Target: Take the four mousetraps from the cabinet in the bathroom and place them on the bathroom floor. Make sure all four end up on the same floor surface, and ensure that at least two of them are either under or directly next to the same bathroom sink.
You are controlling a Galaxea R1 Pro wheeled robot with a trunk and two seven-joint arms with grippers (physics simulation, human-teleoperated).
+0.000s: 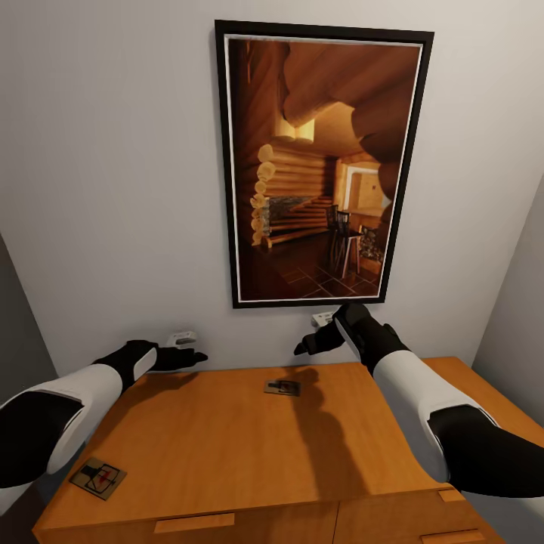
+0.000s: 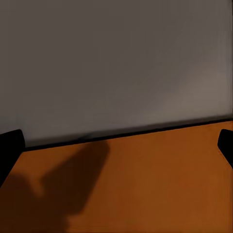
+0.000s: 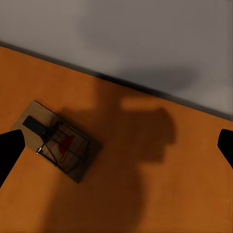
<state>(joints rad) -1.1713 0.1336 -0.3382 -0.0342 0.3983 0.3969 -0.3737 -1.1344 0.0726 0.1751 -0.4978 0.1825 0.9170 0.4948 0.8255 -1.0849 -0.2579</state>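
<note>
- The cabinet [image 1: 227, 446] is standing against a pale wall [image 1: 113, 189], its flat orange-brown top facing the head camera and drawer fronts showing along its near edge.
- One mousetrap [image 1: 282, 387] is lying flat on the cabinet top near the back edge, roughly mid-width; a second mousetrap [image 1: 98, 477] is lying near the front left corner (well apart from the first).
- The left claw [image 1: 193, 357] is hovering over the back left part of the cabinet top, close to the wall; in the left wrist view its dark fingertips [image 2: 9, 150] are sitting wide apart at the edges, with nothing between them.
- The right claw [image 1: 306, 347] is hanging above and just behind the back mousetrap, casting a shadow over it.
- In the right wrist view that mousetrap [image 3: 57, 141] is lying below the claw, nearer one fingertip [image 3: 9, 153]; the jaws are spread open and holding nothing.
- A framed picture [image 1: 321, 166] of a log interior is hanging on the wall above the cabinet.
</note>
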